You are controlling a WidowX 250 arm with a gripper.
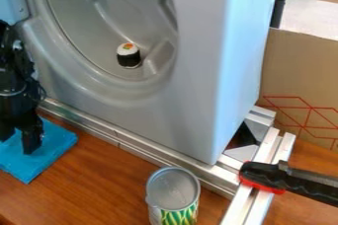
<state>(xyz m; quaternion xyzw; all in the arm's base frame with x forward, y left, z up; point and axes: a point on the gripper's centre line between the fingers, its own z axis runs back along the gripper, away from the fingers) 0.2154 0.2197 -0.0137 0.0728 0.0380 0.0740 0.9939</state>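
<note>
The gripper (pixel 19 139) looks parted, empty, over the blue cloth (pixel 53 151) at eight o'clock; seemingly pre-grasp; gripping would need closing.

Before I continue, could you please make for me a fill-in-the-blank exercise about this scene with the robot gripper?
The cloth under the gripper is coloured ____.
The sushi roll in the grey machine has a side coloured ____.
The can stands on the table with its lid facing ____.

Missing words: blue; black; up.
</note>
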